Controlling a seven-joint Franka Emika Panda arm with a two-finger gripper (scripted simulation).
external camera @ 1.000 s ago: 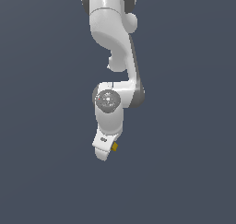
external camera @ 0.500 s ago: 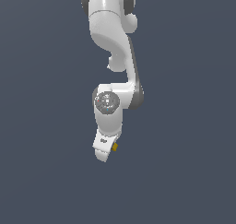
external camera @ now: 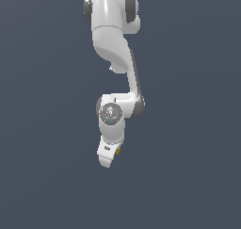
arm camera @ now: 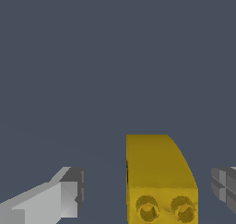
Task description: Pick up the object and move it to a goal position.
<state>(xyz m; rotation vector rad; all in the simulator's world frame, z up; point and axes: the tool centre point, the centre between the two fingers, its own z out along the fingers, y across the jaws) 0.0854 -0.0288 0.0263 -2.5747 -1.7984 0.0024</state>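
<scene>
Yellow-orange is the only real colour here, and it belongs to the object (arm camera: 159, 181), a little blocky lump with one curved side and two round darker sockets on the face toward the wrist camera. In the wrist view it sits between the two fingers of the gripper (arm camera: 147, 191), with clear gaps on both sides, so the jaws are spread wide and nothing is pinched. The lighter finger (arm camera: 55, 200) and the darker ribbed pad (arm camera: 224, 188) are each well apart from it. It's nearer the ribbed one than the pale one.

From the exterior view the white arm (external camera: 115, 58) hangs down from the top of the picture, bends at a grey joint (external camera: 110, 112), and ends in the gripper (external camera: 107, 155) pointing downward. The object (external camera: 118, 151) shows only as a tiny yellow speck poking out just beside the gripper, on the exterior view's right. Everything around is flat slate-grey background (external camera: 188, 129); can't tell where any surface starts, or whether the lump is resting on something.
</scene>
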